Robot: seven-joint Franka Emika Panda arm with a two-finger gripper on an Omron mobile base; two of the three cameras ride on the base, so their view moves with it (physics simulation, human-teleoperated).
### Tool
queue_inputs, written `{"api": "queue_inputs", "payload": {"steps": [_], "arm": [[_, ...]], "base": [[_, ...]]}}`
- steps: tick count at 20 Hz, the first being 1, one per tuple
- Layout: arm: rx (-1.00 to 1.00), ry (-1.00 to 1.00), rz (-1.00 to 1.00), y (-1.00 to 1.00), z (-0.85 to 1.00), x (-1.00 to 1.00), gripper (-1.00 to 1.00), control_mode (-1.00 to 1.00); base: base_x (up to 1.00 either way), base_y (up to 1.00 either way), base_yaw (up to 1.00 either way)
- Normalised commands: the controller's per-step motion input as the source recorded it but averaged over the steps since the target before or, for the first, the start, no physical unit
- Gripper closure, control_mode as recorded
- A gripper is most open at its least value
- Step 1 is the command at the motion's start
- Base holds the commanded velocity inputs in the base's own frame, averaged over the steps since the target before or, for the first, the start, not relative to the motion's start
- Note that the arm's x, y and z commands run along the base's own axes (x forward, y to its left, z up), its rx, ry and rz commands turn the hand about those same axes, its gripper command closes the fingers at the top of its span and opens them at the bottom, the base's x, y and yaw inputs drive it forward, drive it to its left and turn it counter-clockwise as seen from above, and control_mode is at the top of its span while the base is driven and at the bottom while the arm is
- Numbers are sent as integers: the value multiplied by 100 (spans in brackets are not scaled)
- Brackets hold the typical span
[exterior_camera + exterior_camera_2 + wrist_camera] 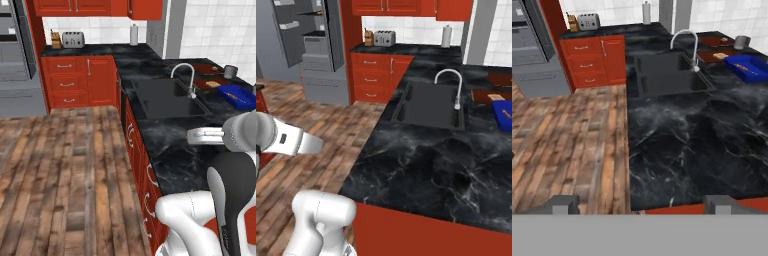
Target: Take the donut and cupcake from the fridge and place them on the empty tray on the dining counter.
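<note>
- Donut and cupcake could not be made out anywhere; judging by the task, they were inside the fridge (316, 45), which stood at the far left, well apart from the sink, with a door swung open and its shelves showing.
- Nearest the camera, the gripper (642, 205) stood with its two tips spread wide and nothing between them, hovering over the near end of the dining counter (697, 145), on the near side of the sink.
- The empty hand fitted a fetching trip not yet begun; the wide jaws looked ready for the first pick.
- The sink (167, 97) sat sunk in the black counter, its curved tap (186, 75) rising at its right edge.
- Right of the sink lay a blue tray (239, 95); just behind that, a red-brown tray with a bread slice (210, 84), and beyond it another red-brown tray (206, 68), with a small item on it, likely the target.
- A grey cup (230, 71) stood just beside that farther tray.
- Left of the sink, bare wooden floor (60, 170) ran toward the fridge; nothing seemed to block the way.
- Far behind the sink, a toaster (73, 39) and a paper towel roll (134, 35) stood against the tiled wall.
</note>
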Motion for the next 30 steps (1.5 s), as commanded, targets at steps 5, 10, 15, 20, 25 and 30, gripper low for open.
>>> {"api": "queue_inputs", "payload": {"steps": [5,10,15,20,25,30], "arm": [[0,0,0,0,0,0,-100,100],[0,0,0,0,0,0,-100,100],[0,0,0,0,0,0,-100,100],[0,0,0,0,0,0,-100,100],[0,0,0,0,0,0,-100,100],[0,0,0,0,0,0,-100,100]], "base": [[96,89,-9],[100,75,-11],[28,100,-2],[-37,100,7],[46,95,7],[100,58,-1]]}}
